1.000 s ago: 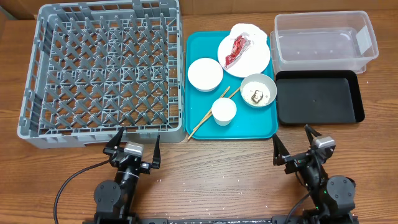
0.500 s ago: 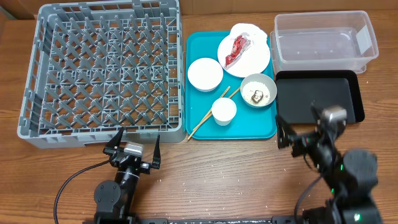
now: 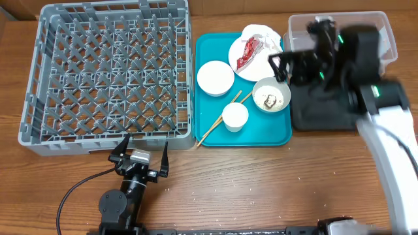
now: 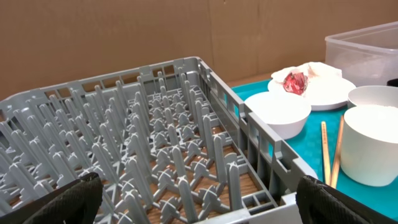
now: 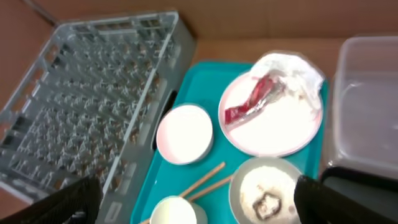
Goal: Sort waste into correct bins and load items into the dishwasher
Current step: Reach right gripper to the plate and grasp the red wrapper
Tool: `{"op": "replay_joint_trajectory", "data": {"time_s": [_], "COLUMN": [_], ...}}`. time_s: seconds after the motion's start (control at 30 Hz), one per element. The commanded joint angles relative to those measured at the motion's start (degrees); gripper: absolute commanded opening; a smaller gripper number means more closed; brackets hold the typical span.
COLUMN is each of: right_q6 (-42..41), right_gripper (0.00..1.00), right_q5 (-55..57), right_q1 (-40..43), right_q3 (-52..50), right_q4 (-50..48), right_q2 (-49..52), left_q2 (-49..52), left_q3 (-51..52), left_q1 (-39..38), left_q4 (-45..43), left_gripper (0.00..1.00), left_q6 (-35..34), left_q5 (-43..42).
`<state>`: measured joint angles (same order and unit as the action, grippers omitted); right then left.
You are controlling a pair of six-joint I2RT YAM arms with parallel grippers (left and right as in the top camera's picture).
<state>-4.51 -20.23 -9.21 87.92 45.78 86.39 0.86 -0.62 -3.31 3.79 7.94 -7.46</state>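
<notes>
The right gripper (image 5: 200, 196) hangs with its jaws spread wide and nothing between them. Overhead it is a dark, motion-smeared shape, and its arm hides much of the clear, smooth-walled plastic tub (image 5: 367, 106) and the upper edge of the shallow matte black tray (image 3: 320, 119) at the tub's 6 o'clock. At the gripper's 9 o'clock lies the glossy teal tray (image 3: 261, 134). It holds a round white plate (image 3: 266, 64) carrying a crinkled red wrapper (image 3: 248, 51) and a crumpled white napkin (image 3: 258, 31). It also holds an empty white bowl (image 3: 215, 77), a second bowl (image 3: 272, 93) with rice grains and a brown lump (image 3: 269, 100) too small to read clearly, a small cup (image 3: 235, 116) and thin wooden chopsticks (image 3: 219, 121). The grey pegged rack (image 3: 111, 72), with lattice walls, sits at the teal tray's 9 o'clock. At the rack's 6 o'clock the left gripper (image 3: 144, 147) rests low over the wood-grain table (image 3: 261, 183), jaws wide and empty.
</notes>
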Motion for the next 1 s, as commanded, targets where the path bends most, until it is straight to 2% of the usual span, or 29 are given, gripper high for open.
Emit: {"op": "replay_joint_trajectory", "data": {"time_s": [0.0,0.17,0.3,0.57,0.63,0.73,0.83,0.9,0.97], "right_q6": [0.07,-0.02,-0.02,-0.26,-4.98,-18.27,-29.20,-31.63,-31.80], "right_gripper": [1.00,1.00,1.00,1.00,0.95,0.94,0.89,0.86,0.78], "right_q5": [-1.49,5.92,6.67,3.67,5.75,12.61,17.90,19.26,19.39], "right_q1": [-2.69,-5.95,-6.93,-7.28,-7.28,-7.30,-7.37,-7.48,-7.72], "right_q3": [10.40,20.20,21.92,21.79,21.79,21.77,21.18,21.16,21.16], "right_q4": [3.02,7.06,6.97,-5.01,-6.64,-7.13,-7.21,-7.43,-8.48], "right_q2": [10.25,25.00,31.98,39.78,40.59,41.70,42.56,43.21,44.13], "left_q2": [-0.59,-0.59,-0.59,-0.59,-0.59,-0.59,-0.59,-0.59,-0.59], "left_q3": [0.35,0.35,0.35,0.35,0.35,0.35,0.35,0.35,0.35], "left_q1": [0.35,0.35,0.35,0.35,0.35,0.35,0.35,0.35,0.35], "left_q4": [-0.02,-0.02,-0.02,-0.02,-0.02,-0.02,-0.02,-0.02,-0.02], "left_gripper": [1.00,1.00,1.00,1.00,1.00,1.00,1.00,1.00,1.00], "left_q6": [0.63,0.63,0.63,0.63,0.63,0.63,0.63,0.63,0.63], "left_q5": [0.39,0.42,0.39,0.39,0.42,0.39,0.39,0.42,0.39]}}
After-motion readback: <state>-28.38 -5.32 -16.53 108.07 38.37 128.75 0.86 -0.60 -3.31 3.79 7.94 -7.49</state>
